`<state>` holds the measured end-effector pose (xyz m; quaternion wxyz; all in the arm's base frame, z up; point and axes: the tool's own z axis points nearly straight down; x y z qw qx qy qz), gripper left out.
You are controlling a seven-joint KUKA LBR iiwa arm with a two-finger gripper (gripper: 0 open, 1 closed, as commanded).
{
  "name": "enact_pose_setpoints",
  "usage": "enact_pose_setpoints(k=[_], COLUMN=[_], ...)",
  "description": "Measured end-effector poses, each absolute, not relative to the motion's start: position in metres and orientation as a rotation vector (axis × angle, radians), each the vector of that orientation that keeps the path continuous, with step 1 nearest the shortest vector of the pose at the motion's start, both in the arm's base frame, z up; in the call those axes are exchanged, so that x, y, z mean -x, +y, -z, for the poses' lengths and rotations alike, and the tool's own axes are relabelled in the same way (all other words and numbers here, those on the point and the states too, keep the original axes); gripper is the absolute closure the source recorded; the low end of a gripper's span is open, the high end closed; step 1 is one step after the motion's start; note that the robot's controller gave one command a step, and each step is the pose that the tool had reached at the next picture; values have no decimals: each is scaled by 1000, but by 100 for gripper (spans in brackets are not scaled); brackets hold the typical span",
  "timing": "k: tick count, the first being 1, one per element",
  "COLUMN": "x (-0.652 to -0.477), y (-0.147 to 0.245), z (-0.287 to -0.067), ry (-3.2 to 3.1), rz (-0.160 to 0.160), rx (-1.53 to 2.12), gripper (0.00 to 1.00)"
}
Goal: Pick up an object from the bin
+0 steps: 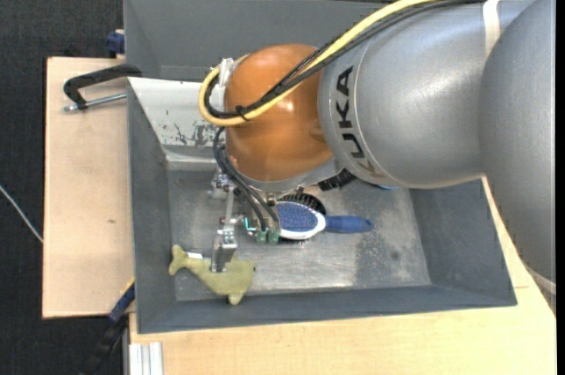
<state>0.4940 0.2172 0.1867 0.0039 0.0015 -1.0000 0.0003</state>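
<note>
Hand (224, 251) sits over yellow whale toy (216, 274) by bin's (150, 214) lower-left corner, open or closed I cannot tell.

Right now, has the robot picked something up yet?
Not yet. The gripper is down in the bin, right above the yellowish fish-shaped toy by the lower-left corner. The toy lies on the floor, and so does the blue brush. Grabbing and lifting are left to do.
</note>
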Motion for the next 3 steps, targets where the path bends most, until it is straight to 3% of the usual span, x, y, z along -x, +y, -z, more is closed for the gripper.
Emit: enact_pose_setpoints(k=[1,2,3], x=[-504,-503,-517], y=[169,171,123], z=[-72,-75,-242], ry=[-3141,-3141,-3152], rz=[11,11,4], rx=[121,111,-156], gripper=[0,100,100])
